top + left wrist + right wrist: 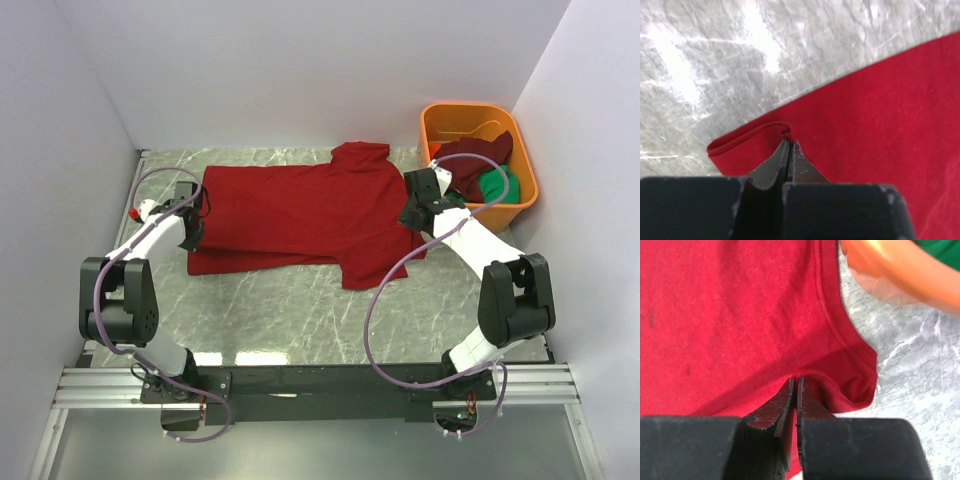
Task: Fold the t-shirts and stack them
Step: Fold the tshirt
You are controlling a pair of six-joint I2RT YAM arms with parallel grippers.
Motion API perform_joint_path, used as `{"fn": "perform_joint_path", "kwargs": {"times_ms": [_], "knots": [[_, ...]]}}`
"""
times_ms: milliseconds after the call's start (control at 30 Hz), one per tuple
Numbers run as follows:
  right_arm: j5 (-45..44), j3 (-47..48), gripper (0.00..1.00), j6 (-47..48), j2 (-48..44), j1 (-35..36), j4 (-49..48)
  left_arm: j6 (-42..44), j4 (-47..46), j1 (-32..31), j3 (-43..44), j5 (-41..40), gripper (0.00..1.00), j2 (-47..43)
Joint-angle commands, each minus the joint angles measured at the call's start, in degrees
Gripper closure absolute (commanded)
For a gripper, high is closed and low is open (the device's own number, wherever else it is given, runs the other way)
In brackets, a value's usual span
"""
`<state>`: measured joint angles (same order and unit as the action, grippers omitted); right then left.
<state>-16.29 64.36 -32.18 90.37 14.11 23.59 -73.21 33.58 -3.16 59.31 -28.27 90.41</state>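
As both arms (150, 240) stoop low, left pincer (789, 143) and right pincer (796, 383) grip red t-shirt (300, 215).

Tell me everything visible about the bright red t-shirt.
The bright red t-shirt is soft plain cloth, spread mostly flat and sideways on the marble table, hem leftward, one sleeve far, one near. The left claw is shut on a puckered hem corner; the right claw is shut on the opposite end, beside the orange tub.
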Motion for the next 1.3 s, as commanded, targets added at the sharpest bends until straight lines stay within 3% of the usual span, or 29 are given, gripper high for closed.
{"fn": "perform_joint_path", "kwargs": {"times_ms": [0, 700, 933, 1267], "knots": [[-2.43, 2.53, 0.98, 0.54, 0.69, -1.19, -0.83, 0.43, -0.98, 1.22, 3.09, -0.56, 1.0, -0.24], [-1.29, 3.67, 1.0, 1.95, 3.06, -3.47, -2.24, 3.6, 2.19, 1.84, 16.1, -0.2, 1.0, 8.91], [0.65, 0.08, 1.0, 1.25, -0.62, -3.47, -2.15, 3.34, 2.19, 2.1, 11.1, -0.99, 0.99, 2.59], [0.03, -8.19, 1.0, 1.42, -15.02, -3.3, 0.04, 3.95, 2.98, 2.81, 0.99, -1.7, 0.99, -13.58]]}}
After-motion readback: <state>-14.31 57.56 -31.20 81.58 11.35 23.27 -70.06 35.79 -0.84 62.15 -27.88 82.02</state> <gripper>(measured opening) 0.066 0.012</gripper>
